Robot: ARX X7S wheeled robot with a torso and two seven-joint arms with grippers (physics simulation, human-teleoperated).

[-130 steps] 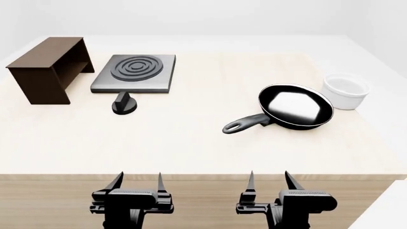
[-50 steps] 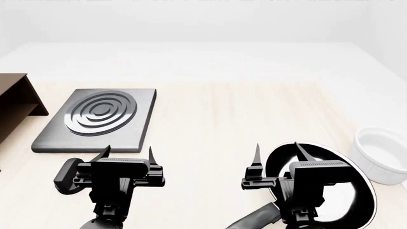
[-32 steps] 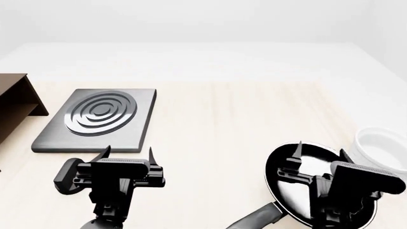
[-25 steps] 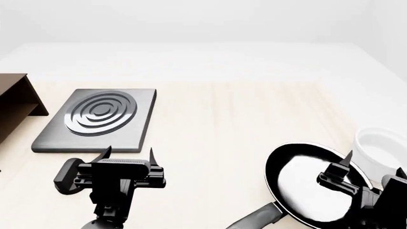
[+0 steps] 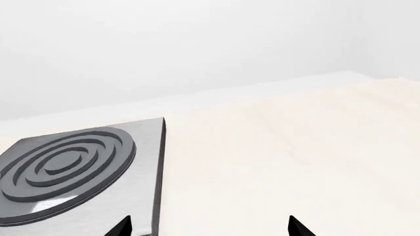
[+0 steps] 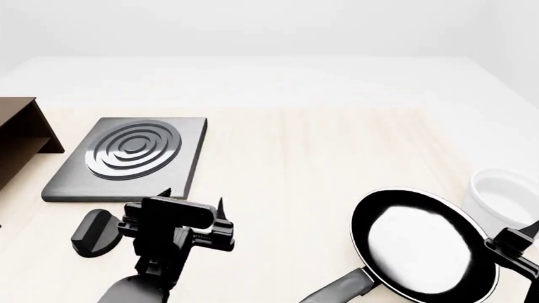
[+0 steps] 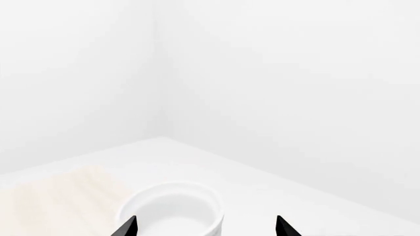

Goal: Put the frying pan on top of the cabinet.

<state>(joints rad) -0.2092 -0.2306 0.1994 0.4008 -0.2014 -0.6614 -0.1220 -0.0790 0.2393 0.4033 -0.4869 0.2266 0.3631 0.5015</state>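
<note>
The frying pan point(image 6: 423, 251) lies free on the pale wooden table point(image 6: 295, 158), its handle cut off below. The right gripper point(image 7: 204, 227), fingers spread, points at the white bowl point(image 7: 174, 214). The left gripper point(image 6: 190, 202), released, hovers just off the burner plate point(image 6: 133, 156). The cabinet point(image 6: 21, 136) is mostly cropped.

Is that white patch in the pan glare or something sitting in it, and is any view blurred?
Head view: the patch on the frying pan looks like a soft reflection on its glossy inside, not an object. Left wrist and right wrist views: sharp, evenly lit, with faint shadows only.
</note>
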